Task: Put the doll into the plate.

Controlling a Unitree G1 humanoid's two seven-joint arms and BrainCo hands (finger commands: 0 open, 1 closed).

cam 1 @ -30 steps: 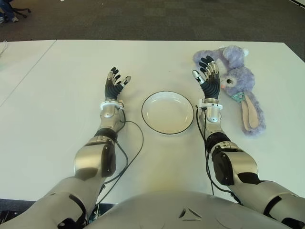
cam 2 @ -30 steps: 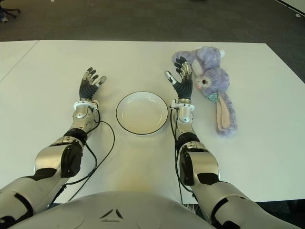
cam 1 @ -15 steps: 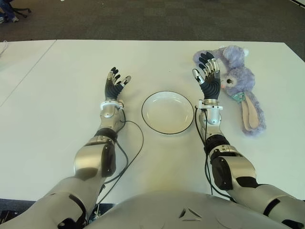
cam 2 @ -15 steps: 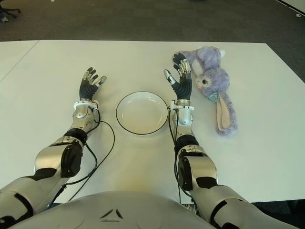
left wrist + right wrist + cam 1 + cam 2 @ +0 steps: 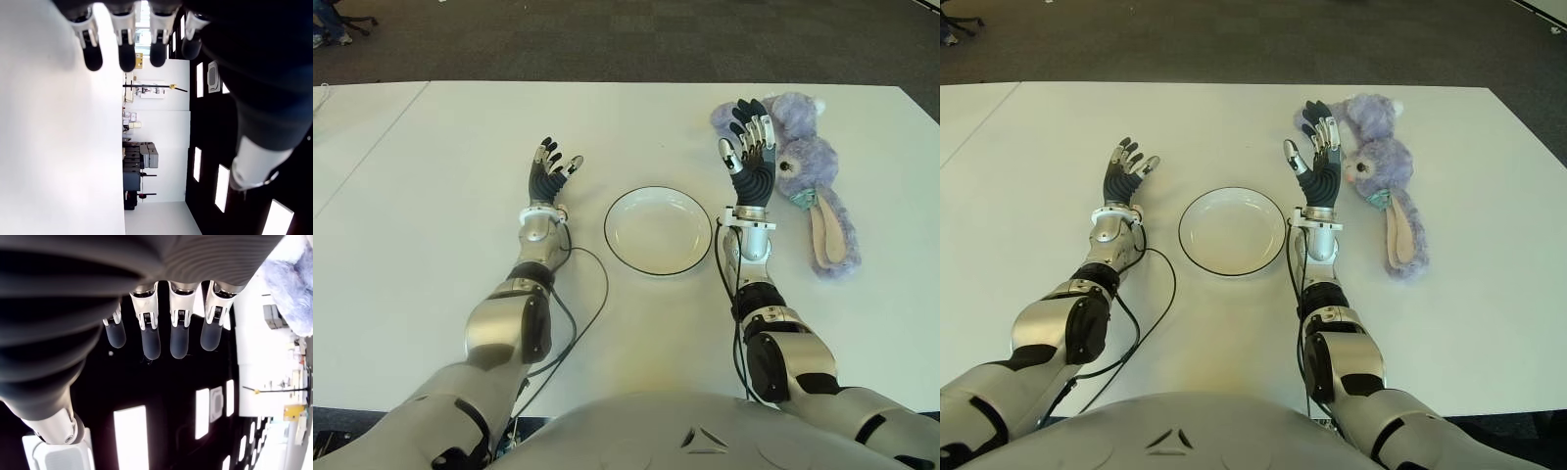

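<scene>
A purple plush rabbit doll (image 5: 808, 162) lies on the white table (image 5: 440, 255) at the right, its long ears pointing toward me. The white plate (image 5: 658, 230) with a dark rim sits in the middle and holds nothing. My right hand (image 5: 749, 147) is raised between plate and doll, fingers spread, palm facing left, just left of the doll's head and holding nothing. A patch of purple fur (image 5: 293, 284) shows at the edge of the right wrist view. My left hand (image 5: 548, 171) shows left of the plate, fingers spread and holding nothing.
Dark carpet (image 5: 607, 39) runs beyond the table's far edge. A second table (image 5: 342, 127) adjoins at the left. Black cables (image 5: 578, 313) trail along my forearms over the tabletop.
My right hand has lifted and moved farther away from me, closing in on the doll's head. The left hand, plate and doll have not moved.
</scene>
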